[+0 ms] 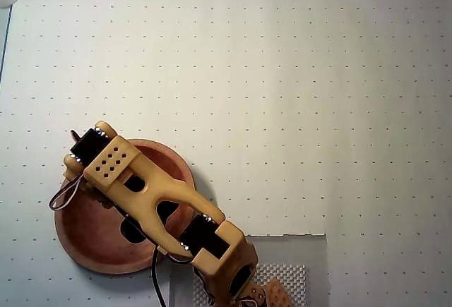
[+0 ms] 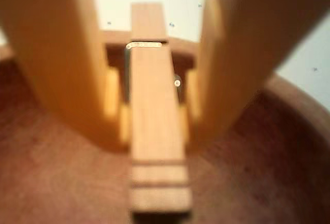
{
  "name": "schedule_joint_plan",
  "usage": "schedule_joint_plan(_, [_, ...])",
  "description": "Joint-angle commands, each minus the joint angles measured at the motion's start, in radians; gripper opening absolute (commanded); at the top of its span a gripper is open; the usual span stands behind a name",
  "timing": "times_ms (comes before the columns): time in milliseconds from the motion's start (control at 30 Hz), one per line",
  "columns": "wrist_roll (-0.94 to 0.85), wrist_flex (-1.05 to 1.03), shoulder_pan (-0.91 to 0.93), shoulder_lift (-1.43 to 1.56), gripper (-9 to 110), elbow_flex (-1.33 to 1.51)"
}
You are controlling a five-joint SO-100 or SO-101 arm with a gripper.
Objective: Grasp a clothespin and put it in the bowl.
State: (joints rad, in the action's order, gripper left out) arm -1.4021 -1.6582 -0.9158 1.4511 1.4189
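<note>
While the arm (image 1: 162,208) reaches from the lower edge of the overhead view toward the upper left, its wrist hangs over the bowl (image 1: 92,240), covering most of the bowl's upper half. The claw (image 2: 154,116) itself shows only in the wrist view, where its two tan fingers (image 2: 62,64) stand on either side of the clothespin (image 2: 154,131), closed against its sides near the metal spring. The clothespin runs lengthwise down the middle of that view, its grooved end nearest the camera and low in the picture, over the reddish-brown inside of the bowl (image 2: 46,183). Whether that end touches the wood of the bowl cannot be told, since the picture is blurred there. In the overhead view the clothespin is hidden beneath the arm.

The bowl sits on a pale dotted worktop (image 1: 296,95), near the left side and low in the overhead view. A dark cable (image 1: 62,195) loops out from the wrist over the bowl's left rim. A grey mat (image 1: 311,257) with a perforated patch lies under the arm's base, just right of the bowl. Nothing else lies near the bowl.
</note>
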Motion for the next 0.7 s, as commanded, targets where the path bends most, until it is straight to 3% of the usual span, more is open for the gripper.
schedule_joint_plan(0, [0.009, 0.018, -0.025, -0.012, -3, -0.029])
schedule_joint_plan(667, [0.011, 0.017, -0.071, -0.143, -3, -0.021])
